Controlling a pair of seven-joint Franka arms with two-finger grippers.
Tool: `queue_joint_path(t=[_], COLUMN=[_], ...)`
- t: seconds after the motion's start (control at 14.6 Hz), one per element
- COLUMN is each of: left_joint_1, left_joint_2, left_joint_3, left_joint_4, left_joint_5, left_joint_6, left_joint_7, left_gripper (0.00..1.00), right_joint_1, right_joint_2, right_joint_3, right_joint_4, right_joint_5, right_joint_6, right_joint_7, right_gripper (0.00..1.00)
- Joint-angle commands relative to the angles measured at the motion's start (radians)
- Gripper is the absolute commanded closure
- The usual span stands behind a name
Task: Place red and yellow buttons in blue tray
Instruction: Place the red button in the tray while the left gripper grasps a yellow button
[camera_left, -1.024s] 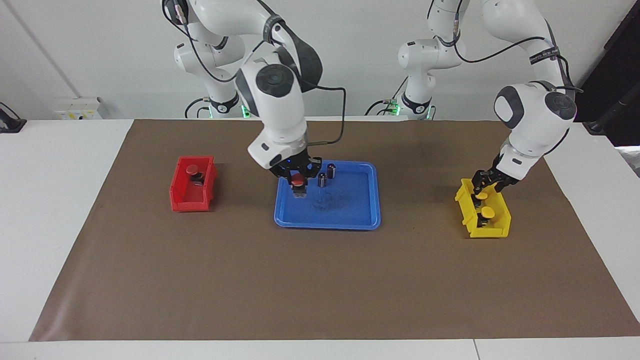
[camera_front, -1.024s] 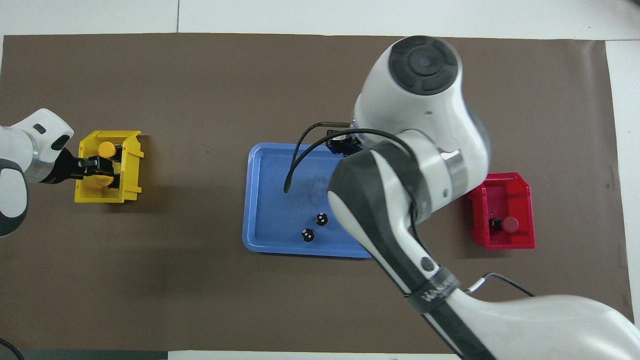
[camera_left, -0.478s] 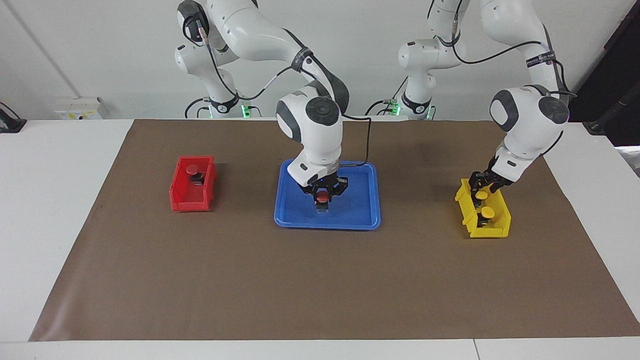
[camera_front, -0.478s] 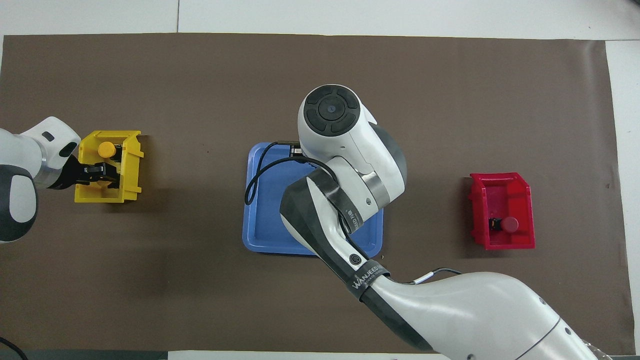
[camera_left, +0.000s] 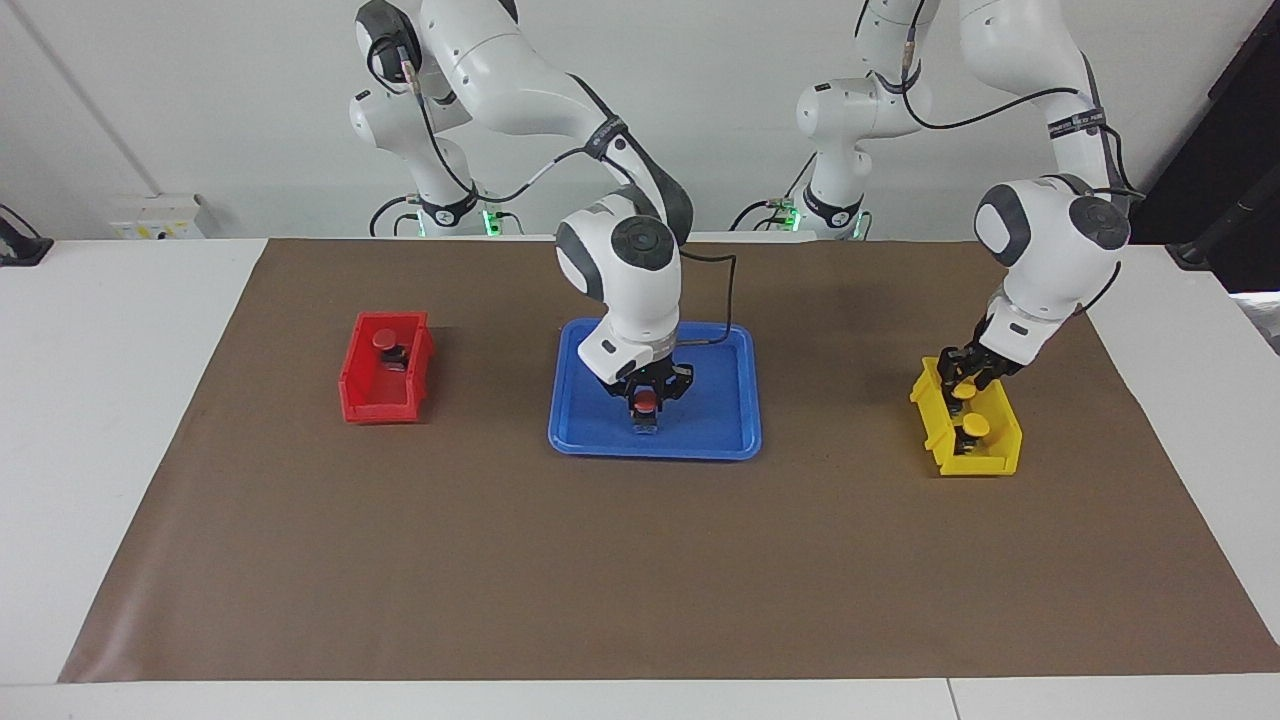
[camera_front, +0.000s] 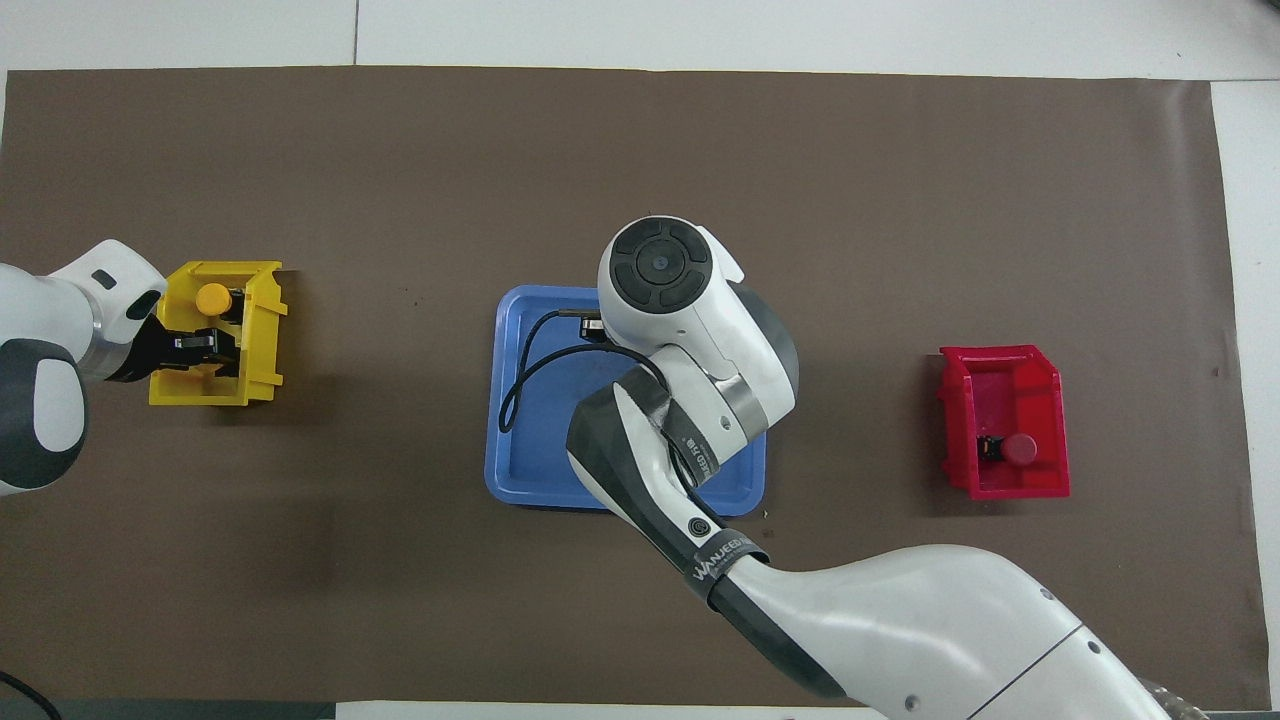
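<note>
My right gripper (camera_left: 647, 405) is shut on a red button (camera_left: 647, 401), held low inside the blue tray (camera_left: 655, 452); I cannot tell whether its base touches the tray floor. From overhead the right arm covers that gripper and much of the blue tray (camera_front: 520, 490). A second red button (camera_left: 384, 340) lies in the red bin (camera_left: 380, 408). My left gripper (camera_left: 962, 381) reaches into the yellow bin (camera_left: 985, 462), down at the yellow button (camera_left: 962, 393) nearer to the robots. The other yellow button (camera_left: 975, 426) stands free beside it.
The red bin (camera_front: 1000, 385) stands toward the right arm's end of the brown mat, the yellow bin (camera_front: 262, 340) toward the left arm's end, with the tray between them. A black cable (camera_front: 520, 385) loops over the tray.
The right arm carried the red button from the tray's edge to its middle and lowered it. The left gripper sank deeper into the yellow bin onto the nearer yellow button.
</note>
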Motion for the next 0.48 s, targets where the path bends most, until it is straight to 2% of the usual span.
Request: queue_joint_path(t=[0.0, 0.07, 0.14, 0.27, 0.41], left_joint_1=[0.010, 0.009, 0.007, 0.004, 0.004], left_joint_2=[-0.002, -0.001, -0.002, -0.016, -0.027], left_joint_3=[-0.003, -0.003, -0.001, -0.001, -0.001], left_joint_4=[-0.009, 0.009, 0.040, 0.168, 0.317], left_joint_5=[0.009, 0.009, 0.009, 0.014, 0.015], left_joint_6=[0.022, 0.005, -0.050, -0.243, -0.413], left_joint_7=[0.006, 0.008, 0.008, 0.006, 0.005], left_gripper=[0.83, 0.94, 0.98, 0.98, 0.98], right_joint_1=[0.005, 0.003, -0.001, -0.015, -0.069], right_joint_2=[-0.031, -0.031, -0.029, -0.031, -0.101], right_joint_3=[0.001, 0.001, 0.001, -0.002, -0.011], right_joint_4=[-0.052, -0.046, -0.032, 0.018, 0.012], right_joint_5=[-0.010, -0.010, -0.010, -0.014, -0.019], right_joint_6=[0.038, 0.037, 0.037, 0.014, -0.061], right_joint_7=[0.025, 0.025, 0.025, 0.025, -0.013], right_gripper=[0.35, 0.24, 0.23, 0.23, 0.23])
